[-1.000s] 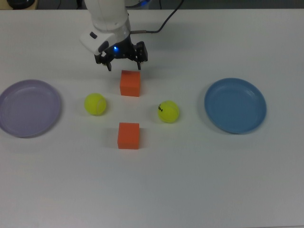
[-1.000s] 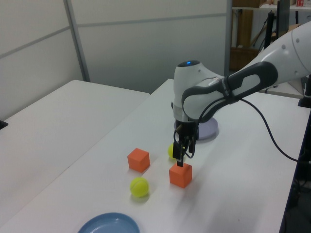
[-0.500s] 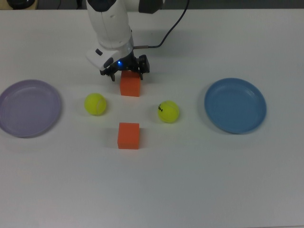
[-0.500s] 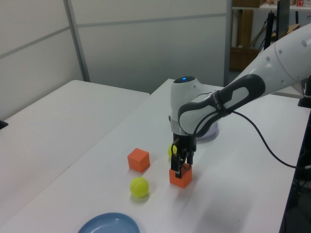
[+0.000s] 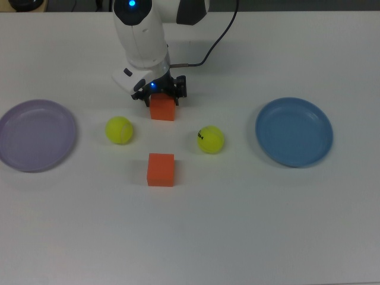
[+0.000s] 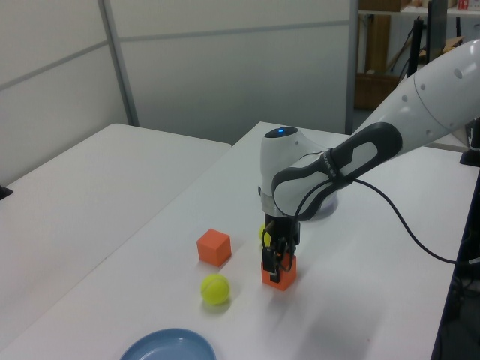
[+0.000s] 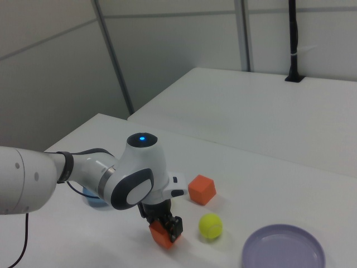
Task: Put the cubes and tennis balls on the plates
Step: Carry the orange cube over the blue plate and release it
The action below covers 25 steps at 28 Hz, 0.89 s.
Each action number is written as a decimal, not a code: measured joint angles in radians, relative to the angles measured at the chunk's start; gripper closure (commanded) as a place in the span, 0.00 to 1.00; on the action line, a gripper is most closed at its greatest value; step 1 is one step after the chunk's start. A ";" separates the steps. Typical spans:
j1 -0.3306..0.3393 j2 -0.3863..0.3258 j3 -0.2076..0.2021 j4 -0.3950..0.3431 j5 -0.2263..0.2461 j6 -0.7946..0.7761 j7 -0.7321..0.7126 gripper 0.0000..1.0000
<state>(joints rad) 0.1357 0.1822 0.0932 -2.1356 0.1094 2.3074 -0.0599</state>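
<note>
Two bright orange cubes [image 5: 161,169], two yellow-green tennis balls [image 5: 119,130], one with a black mark, a lavender plate [image 5: 35,135], a blue plate [image 5: 294,132], white table [image 5: 237,225], white-and-black arm [image 5: 142,35] with blue light.

Two orange cubes sit on the white bench: one [image 5: 162,110] under the arm's black fingers [image 5: 178,87], which straddle it, the other [image 5: 161,170] free, nearer the top view's bottom. A yellow-green tennis ball [image 5: 119,130] lies on the top view's left of them; another [image 5: 211,139], with a black mark, on the right. The lavender plate [image 5: 37,135] lies far left, the blue plate [image 5: 294,132] far right, both bare.
</note>
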 measured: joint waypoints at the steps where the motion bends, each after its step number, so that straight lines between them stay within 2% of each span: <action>1: 0.000 0.000 0.000 0.001 0.000 0.001 0.000 1.00; 12: 0.021 -0.033 0.005 0.041 0.000 -0.006 -0.001 1.00; 18: 0.093 -0.067 0.010 0.130 0.000 -0.095 0.019 1.00; 25: 0.200 -0.068 0.012 0.234 0.000 -0.118 0.046 1.00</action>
<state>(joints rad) 0.3356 0.1143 0.1052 -1.9018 0.1096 2.1891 -0.0135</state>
